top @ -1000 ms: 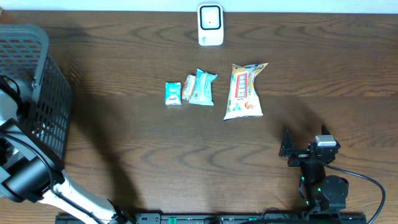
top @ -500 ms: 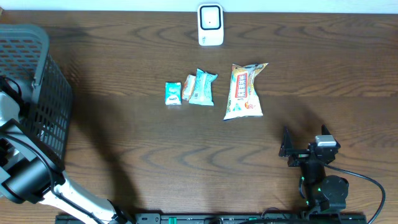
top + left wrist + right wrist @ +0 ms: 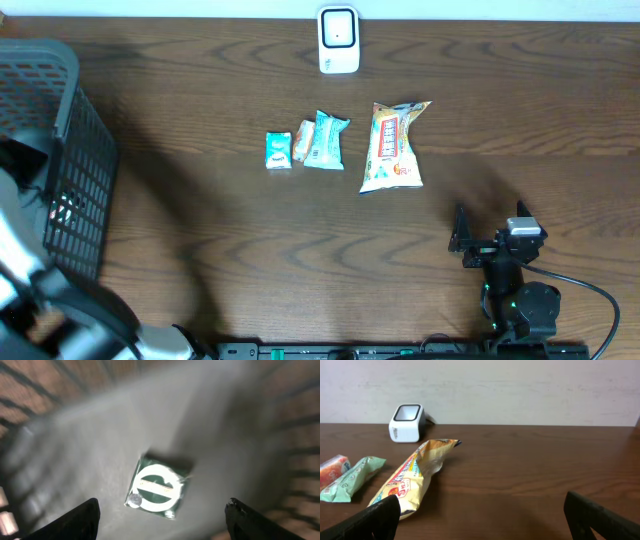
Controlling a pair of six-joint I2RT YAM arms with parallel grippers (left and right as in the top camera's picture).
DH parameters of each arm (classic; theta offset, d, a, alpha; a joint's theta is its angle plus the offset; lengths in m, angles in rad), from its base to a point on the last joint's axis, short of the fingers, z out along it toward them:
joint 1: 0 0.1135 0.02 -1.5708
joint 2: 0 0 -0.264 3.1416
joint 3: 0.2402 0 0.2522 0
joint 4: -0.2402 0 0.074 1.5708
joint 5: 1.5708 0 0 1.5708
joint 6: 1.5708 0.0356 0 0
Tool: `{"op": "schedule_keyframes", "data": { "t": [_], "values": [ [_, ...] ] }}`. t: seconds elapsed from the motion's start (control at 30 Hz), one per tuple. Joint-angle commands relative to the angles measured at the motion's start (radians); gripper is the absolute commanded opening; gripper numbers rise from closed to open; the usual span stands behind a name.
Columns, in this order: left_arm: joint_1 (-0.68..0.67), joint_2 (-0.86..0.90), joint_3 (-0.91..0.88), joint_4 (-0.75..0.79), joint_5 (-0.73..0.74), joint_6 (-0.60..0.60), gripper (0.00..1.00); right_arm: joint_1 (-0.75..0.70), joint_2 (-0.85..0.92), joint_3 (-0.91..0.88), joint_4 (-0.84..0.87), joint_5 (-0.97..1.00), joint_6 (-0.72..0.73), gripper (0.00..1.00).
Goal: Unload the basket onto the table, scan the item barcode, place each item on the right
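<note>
We're low and level over the dark wooden desk [image 3: 530,475]. 2 black fingers [image 3: 372,520] sit in the bottom corners, spread wide, with only bare wood between them. Ahead on the left, a long yellow snack bag [image 3: 415,475] lies flat, its crimped far end pointing to the right of the white scanner [image 3: 407,423]. That scanner stands near the far edge, dark window on top, with a pale wall [image 3: 510,390] behind it. Left of the bag lies a teal packet [image 3: 352,479], and just beside it an orange-red packet [image 3: 331,470], cut off by the frame edge.
</note>
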State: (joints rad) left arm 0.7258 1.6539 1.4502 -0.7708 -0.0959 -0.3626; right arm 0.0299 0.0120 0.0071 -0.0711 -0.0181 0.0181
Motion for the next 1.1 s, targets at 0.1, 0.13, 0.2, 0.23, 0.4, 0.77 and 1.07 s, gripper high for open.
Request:
{"op": "schedule_keyframes", "data": {
  "t": [0.1, 0.13, 0.2, 0.23, 0.4, 0.77, 1.07],
  "values": [
    [0.004, -0.354, 0.023, 0.095, 0.103, 0.01, 0.8, 0.005, -0.003, -0.002, -0.004, 0.005, 0.011, 0.99],
    [0.004, -0.389, 0.023, 0.104, 0.078, 0.01, 0.8, 0.005, -0.003, -0.002, -0.004, 0.005, 0.011, 0.99],
    [0.004, -0.399, 0.023, 0.096, 0.018, 0.01, 0.8, 0.005, -0.003, -0.002, -0.004, 0.005, 0.011, 0.99],
    [0.004, -0.391, 0.019, 0.082, -0.007, 0.01, 0.81, 0.005, -0.003, -0.002, -0.004, 0.005, 0.011, 0.99],
    [0.004, -0.22, -0.008, 0.053, -0.028, 0.052, 0.98, 0.005, -0.003, -0.002, -0.004, 0.005, 0.011, 0.99],
    [0.004, 0.167, -0.008, 0.029, -0.028, 0.1, 0.98, 0.005, -0.003, -0.002, -0.004, 0.005, 0.011, 0.99],
    [0.005, 0.322, -0.008, 0.025, -0.028, 0.108, 0.98, 0.005, -0.003, -0.002, -0.004, 0.005, 0.011, 0.99]
  ]
}}
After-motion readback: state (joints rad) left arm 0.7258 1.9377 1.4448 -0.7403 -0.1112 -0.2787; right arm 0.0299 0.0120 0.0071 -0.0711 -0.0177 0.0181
